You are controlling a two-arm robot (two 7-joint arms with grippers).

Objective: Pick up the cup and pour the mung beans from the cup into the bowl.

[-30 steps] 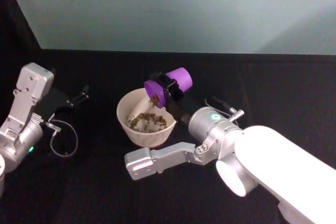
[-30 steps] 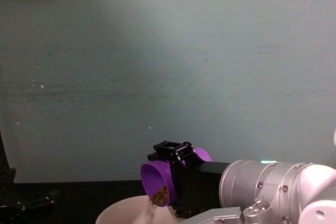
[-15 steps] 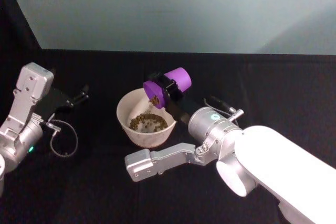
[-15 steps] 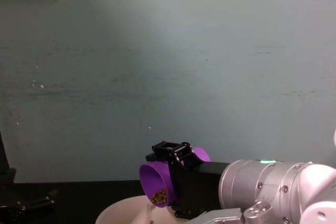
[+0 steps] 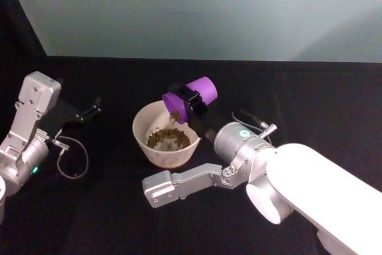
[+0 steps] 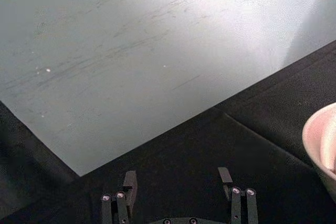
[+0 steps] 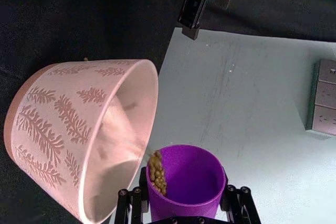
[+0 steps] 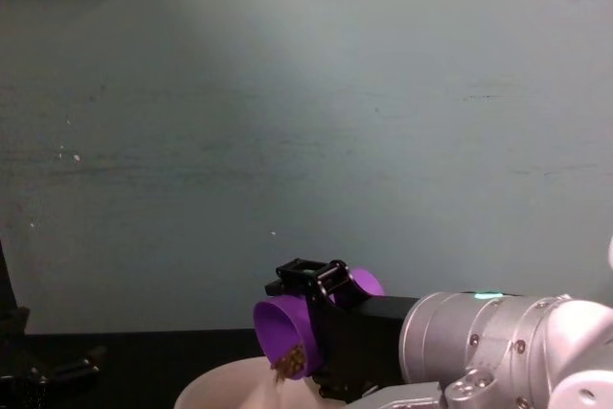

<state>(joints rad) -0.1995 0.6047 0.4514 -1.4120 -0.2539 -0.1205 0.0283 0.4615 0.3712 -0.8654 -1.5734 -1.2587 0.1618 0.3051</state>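
The cup is tipped almost onto its side above the far right part of the bowl, its mouth facing down and to the left. The right tool is closed around the cup's middle, one black finger on each side. A clump of mung beans sits at the cup's lower lip, and a heap of them already lies in the bottom of the bowl.

The main risk, as I judge it, is spillage. The cup's mouth hangs near the bowl's rim rather than over its centre, so a sideways drift of the arm could send grains over the edge onto the black cloth surface. The beans are tiny, hard and round. A sudden steeper tilt could dump them in a rush, and they may bounce off the smooth inner wall and roll away. The cup is smooth, tapered plastic, so it could slide in the grip if the wrist twists sharply. If it drops lower, its lip could knock the bowl's thin rim and shift the bowl.

The bowl is wide and pale, with a fern-leaf relief on its outer wall. The left tool is parked at the left of the surface, fingers spread and empty.
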